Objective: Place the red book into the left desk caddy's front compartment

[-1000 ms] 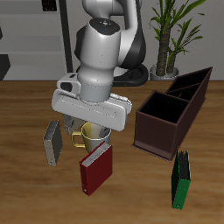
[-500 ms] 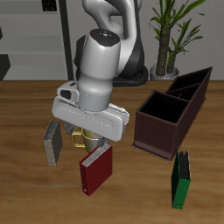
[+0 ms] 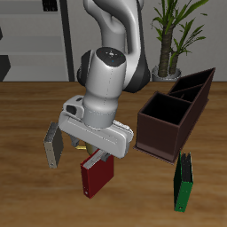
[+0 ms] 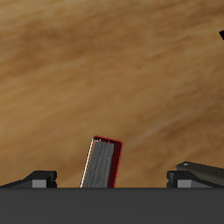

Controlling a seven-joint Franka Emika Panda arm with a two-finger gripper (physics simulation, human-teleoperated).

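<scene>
The red book (image 3: 96,176) stands upright on the table near the front edge, its pale page edges showing in the wrist view (image 4: 102,164). My gripper (image 3: 97,151) hangs just above the book's top. It is open, with one finger on each side of the book in the wrist view (image 4: 118,175), and it holds nothing. The left desk caddy (image 3: 168,117) is a long dark brown box beside the arm, running back toward the plant. Its large square section is the end nearest the table's front edge.
A green book (image 3: 183,182) stands near the front edge, in front of the caddy. A grey book (image 3: 53,144) stands on the other side of the gripper. A potted plant (image 3: 170,35) is behind the caddy.
The arm has come down and forward over the red book. The hand now covers the yellow mug that showed earlier. The books and the caddy have not moved.
</scene>
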